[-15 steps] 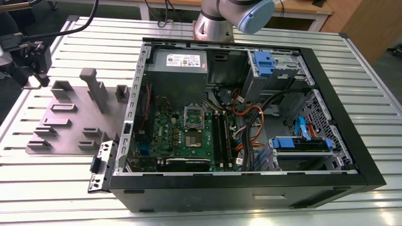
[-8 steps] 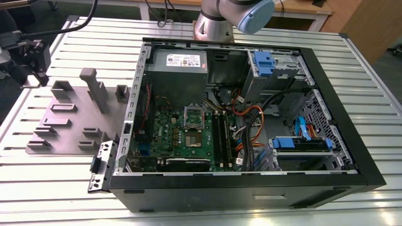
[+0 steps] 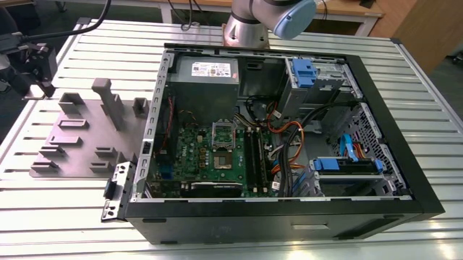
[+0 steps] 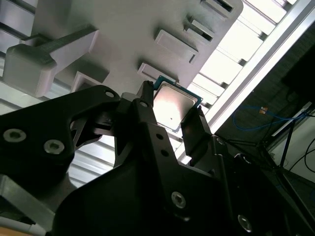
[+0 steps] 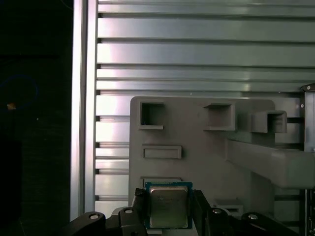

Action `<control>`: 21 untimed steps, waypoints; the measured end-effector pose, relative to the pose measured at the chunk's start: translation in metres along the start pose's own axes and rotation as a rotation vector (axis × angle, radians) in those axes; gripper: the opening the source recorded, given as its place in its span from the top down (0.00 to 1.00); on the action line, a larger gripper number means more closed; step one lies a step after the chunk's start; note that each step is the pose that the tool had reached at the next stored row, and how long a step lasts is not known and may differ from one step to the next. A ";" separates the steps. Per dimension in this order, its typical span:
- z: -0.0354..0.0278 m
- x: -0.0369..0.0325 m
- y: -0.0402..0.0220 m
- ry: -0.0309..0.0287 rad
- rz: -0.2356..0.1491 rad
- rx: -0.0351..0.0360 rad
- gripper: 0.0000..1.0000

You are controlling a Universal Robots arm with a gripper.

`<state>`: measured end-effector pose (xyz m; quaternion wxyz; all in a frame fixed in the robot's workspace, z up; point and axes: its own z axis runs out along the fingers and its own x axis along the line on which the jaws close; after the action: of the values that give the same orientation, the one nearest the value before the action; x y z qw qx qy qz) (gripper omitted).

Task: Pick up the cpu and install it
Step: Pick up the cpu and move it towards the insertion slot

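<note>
Over the grey fixture plate (image 5: pixel 197 142), near the plate edge closest to the slatted table's (image 5: pixel 197 49) rim, the gripper (image 4: pixel 172 107) is clamped on the cpu (image 5: pixel 168 206), with a black finger (image 4: pixel 197 128) on each opposite side. The chip seems to hang well above the plate. The open computer case (image 3: pixel 289 222) sits well apart.

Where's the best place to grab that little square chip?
Take the cpu by two opposite thin edges, coming face-on to its flat metal top. It is thin and flat, so only the edges give a hold. In both wrist views the gripper has its fingers on those two sides.
</note>
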<state>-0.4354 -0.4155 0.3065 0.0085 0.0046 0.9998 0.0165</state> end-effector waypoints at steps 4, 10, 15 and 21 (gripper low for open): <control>-0.0008 0.0000 0.0000 0.0002 0.000 0.0002 0.53; -0.0019 -0.0009 0.0001 0.0004 0.000 0.0002 0.53; -0.0018 -0.0016 0.0001 0.0004 0.000 0.0002 0.53; -0.0032 -0.0018 0.0001 0.0005 0.000 0.0004 0.53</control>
<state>-0.4336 -0.4155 0.3097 0.0082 0.0045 0.9998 0.0163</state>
